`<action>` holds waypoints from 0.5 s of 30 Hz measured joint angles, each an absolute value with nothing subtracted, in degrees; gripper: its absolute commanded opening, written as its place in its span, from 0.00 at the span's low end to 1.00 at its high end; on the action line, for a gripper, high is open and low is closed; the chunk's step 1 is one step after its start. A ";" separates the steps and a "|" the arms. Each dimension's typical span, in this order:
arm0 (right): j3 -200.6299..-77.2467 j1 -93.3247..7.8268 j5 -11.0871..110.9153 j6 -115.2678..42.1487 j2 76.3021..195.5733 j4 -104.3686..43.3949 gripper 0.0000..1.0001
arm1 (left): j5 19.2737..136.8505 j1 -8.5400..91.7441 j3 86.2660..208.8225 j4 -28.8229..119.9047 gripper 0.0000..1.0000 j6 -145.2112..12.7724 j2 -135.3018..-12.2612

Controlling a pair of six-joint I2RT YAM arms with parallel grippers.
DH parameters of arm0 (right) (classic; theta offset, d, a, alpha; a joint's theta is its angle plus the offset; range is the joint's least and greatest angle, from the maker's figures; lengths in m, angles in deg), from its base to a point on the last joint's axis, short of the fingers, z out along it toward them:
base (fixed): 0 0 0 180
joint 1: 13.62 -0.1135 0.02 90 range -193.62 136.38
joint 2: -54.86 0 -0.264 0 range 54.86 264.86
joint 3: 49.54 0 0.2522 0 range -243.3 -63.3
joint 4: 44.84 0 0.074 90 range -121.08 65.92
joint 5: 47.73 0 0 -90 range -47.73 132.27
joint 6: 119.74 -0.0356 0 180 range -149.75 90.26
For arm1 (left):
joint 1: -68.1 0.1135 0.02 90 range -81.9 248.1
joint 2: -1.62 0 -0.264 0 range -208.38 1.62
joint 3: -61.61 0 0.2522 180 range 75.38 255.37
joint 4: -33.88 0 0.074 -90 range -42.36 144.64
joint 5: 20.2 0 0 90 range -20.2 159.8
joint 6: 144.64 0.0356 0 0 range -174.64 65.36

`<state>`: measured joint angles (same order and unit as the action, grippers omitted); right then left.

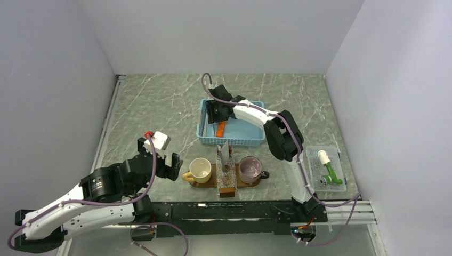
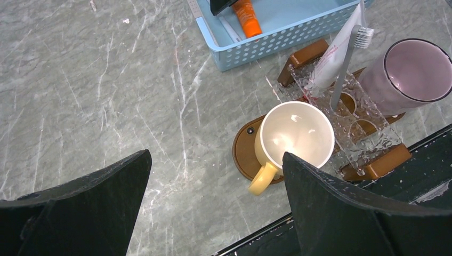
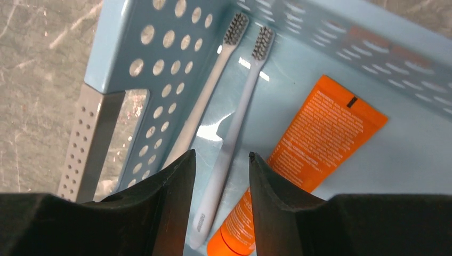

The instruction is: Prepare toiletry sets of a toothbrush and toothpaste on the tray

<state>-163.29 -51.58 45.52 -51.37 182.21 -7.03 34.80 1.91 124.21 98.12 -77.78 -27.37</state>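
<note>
Table point(image 1: 160, 106), grey marble, bore everything listed. Basket point(image 3: 160, 64), pale-blue mesh, stood just behind the tray; if the descending fingers pressed on its floor or snagged its wall, it would likely slide into the tray's contents. Tray point(image 2: 242, 154), dark wood, lay near the front edge and carried a cream mug point(image 1: 200, 169), a purple cup point(image 1: 249, 169) and between them a clear holder point(image 1: 226, 173) already stocked with a brush and a tube. With so little room, a long item brought in low could tip the holder. Left gripper point(image 2: 214, 154) hung over bare table just left of the mug, its jaws at full spread, holding nothing, and posed little risk where it was. Right gripper point(image 3: 221, 160) reached into the basket, its jaws partly apart astride the toothbrush handle with gaps on both sides and nothing gripped. Orange tube point(image 3: 314, 138) lay flat just right of the brush, and an off-centre closure might pinch its edge as well. Toothbrush point(image 3: 234, 122), pale blue, lay flat on the basket floor. Being slim and smooth, it would probably pivot or slip from a grip taken near its tail. A second brush point(image 3: 205, 90) lay close along the wall and might be caught by mistake.
</note>
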 measured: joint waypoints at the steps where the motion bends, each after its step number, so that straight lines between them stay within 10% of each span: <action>1: -163.81 -51.58 45.65 -51.37 182.58 -7.03 0.42 | 34.80 1.93 124.21 98.12 0.99 -77.78 -27.37; 15: -167.20 -52.65 42.02 -49.91 186.53 -5.91 0.38 | 34.82 2.28 124.19 98.10 0.99 -77.60 -27.37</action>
